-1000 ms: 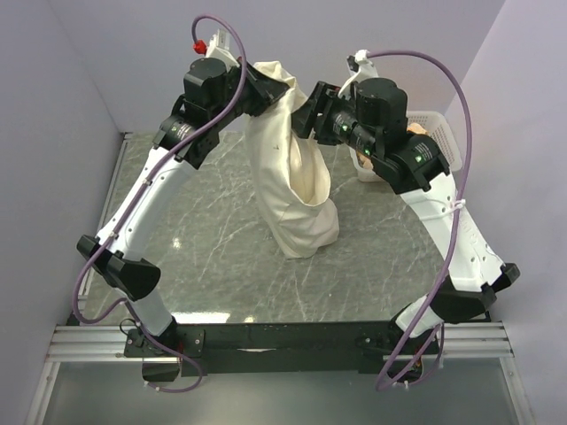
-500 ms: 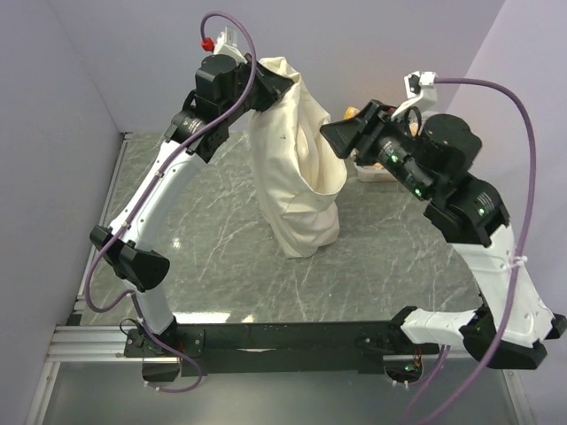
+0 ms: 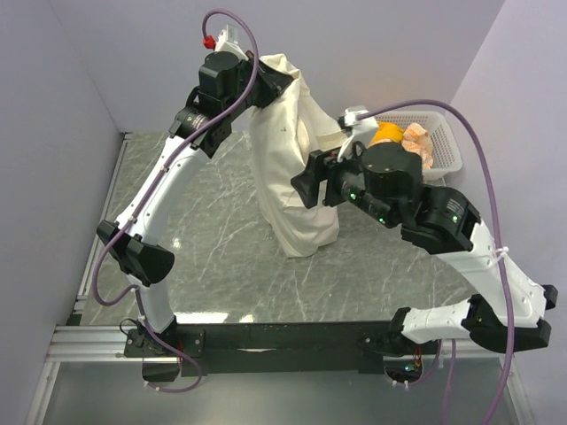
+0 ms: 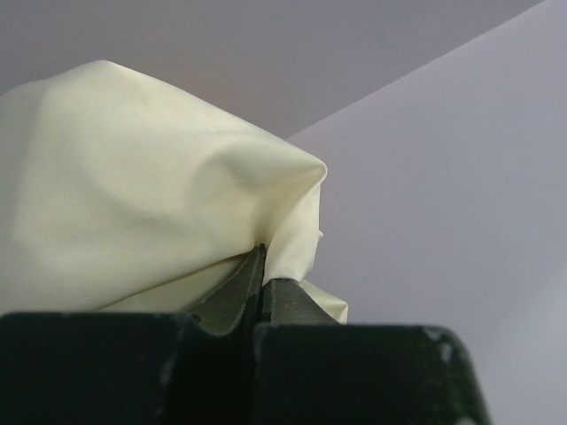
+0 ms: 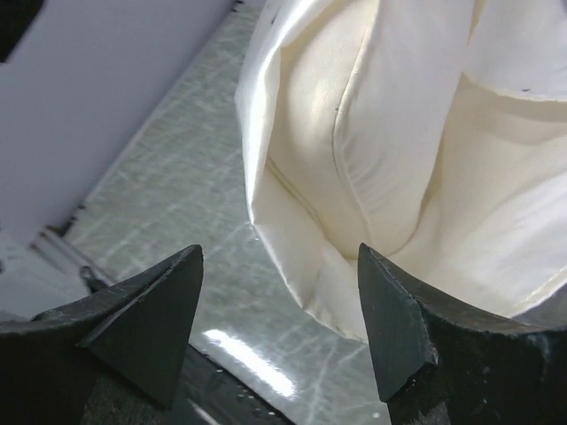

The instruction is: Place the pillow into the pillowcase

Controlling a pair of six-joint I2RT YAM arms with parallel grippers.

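Observation:
The pillowcase [image 3: 276, 142], a limp cream sack, hangs from its top corner down to the grey marble table [image 3: 204, 248], where its lower end [image 3: 310, 232] rests. My left gripper [image 3: 270, 86] is high up and shut on that top corner [image 4: 288, 235]. My right gripper [image 3: 299, 189] stands open beside the sack's upper right side, with nothing between its fingers [image 5: 394, 332]. In the right wrist view a plumper cream panel with a stitched seam, apparently the pillow [image 5: 390, 142], sits among the folds [image 5: 292, 239]. The two cream surfaces are hard to tell apart.
A white slotted basket [image 3: 447, 146] at the back right holds an orange thing [image 3: 387, 133] and a peach one [image 3: 416, 142]. Lilac walls close in on the left, back and right. A black rail [image 3: 283, 336] runs along the near edge.
My right gripper left the top of the cloth, swung out to the right, then came back in beside the sack's upper part. My left gripper stayed shut and moved slightly.

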